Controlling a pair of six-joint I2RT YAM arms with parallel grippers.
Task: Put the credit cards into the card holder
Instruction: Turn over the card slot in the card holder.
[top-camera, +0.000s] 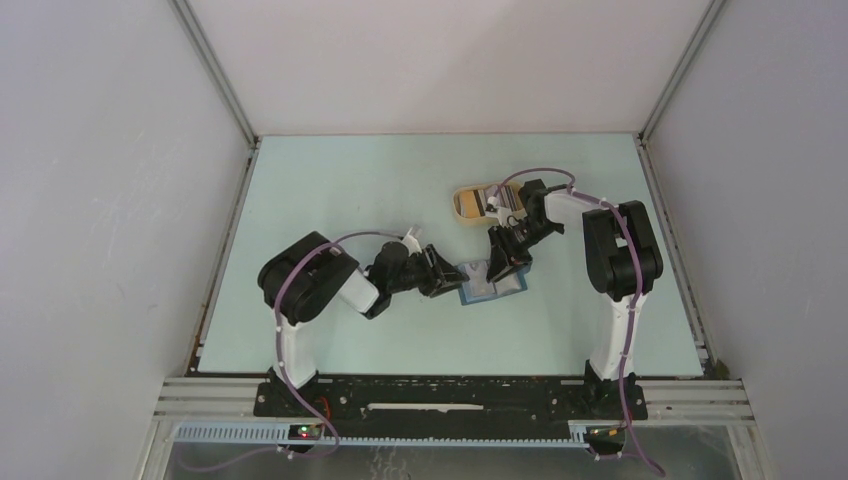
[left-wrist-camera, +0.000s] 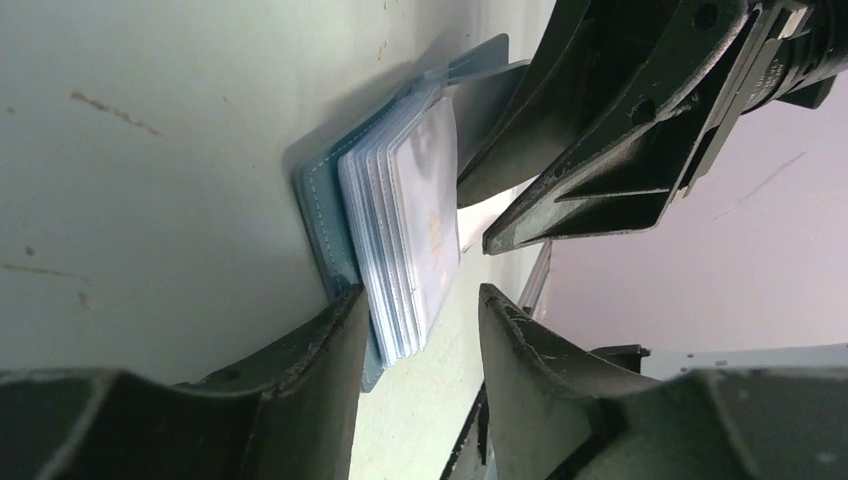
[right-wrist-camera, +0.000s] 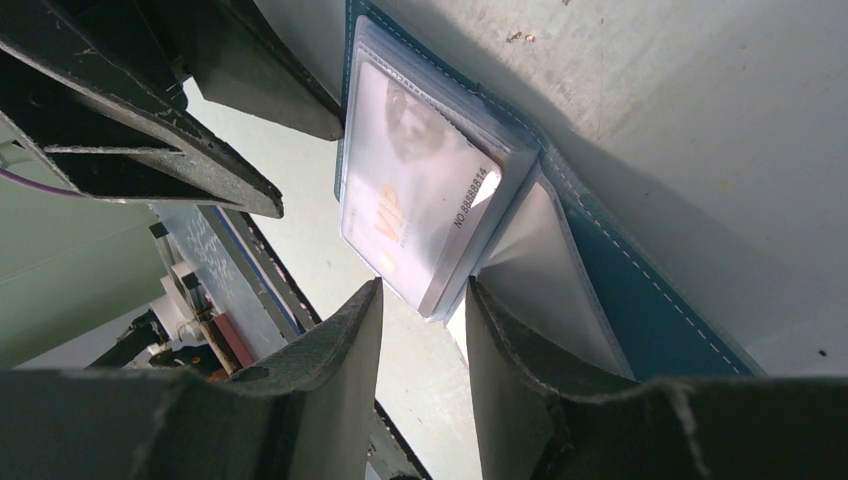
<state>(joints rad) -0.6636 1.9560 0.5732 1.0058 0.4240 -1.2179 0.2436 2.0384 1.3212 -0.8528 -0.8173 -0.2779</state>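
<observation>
Holder (top-camera: 490, 287): lies open, flat on the table (top-camera: 330, 190), about centre, slightly right, between the two grippers. Blue cover down, fan of clear sleeves (left-wrist-camera: 400, 230) up.

Card (right-wrist-camera: 420, 190): one whitish card with printed number sits in the top sleeve, fully in as far as I can see. One empty-looking sleeve is splayed off to the side of the stack.

Left gripper (left-wrist-camera: 420, 293): at the holder's left edge. Jaws apart, straddling the end of the sleeve stack; one finger touches the cover edge, the other stands clear. Nothing pinched.

Right gripper (right-wrist-camera: 424, 287): at the holder's far-right edge. Jaws apart, table visible between them; a corner of the stack reaches the gap, and one fingertip sits where the splayed sleeve parts from the stack. No grip that I can see.

Tray (top-camera: 462, 205): far of the holder, right of centre, partly under the right arm. It seems to hold more cards (top-camera: 497, 200); count not readable.

Step, as judged: between insertions, one card seated, neither gripper carrying anything.

Next move, as judged: right gripper goes far to the tray for a card, takes it by its edges. Left must pin the holder and keep a sleeve mouth open. Thin card, floppy sleeves; the edge must meet the mouth squarely or it will catch.
</observation>
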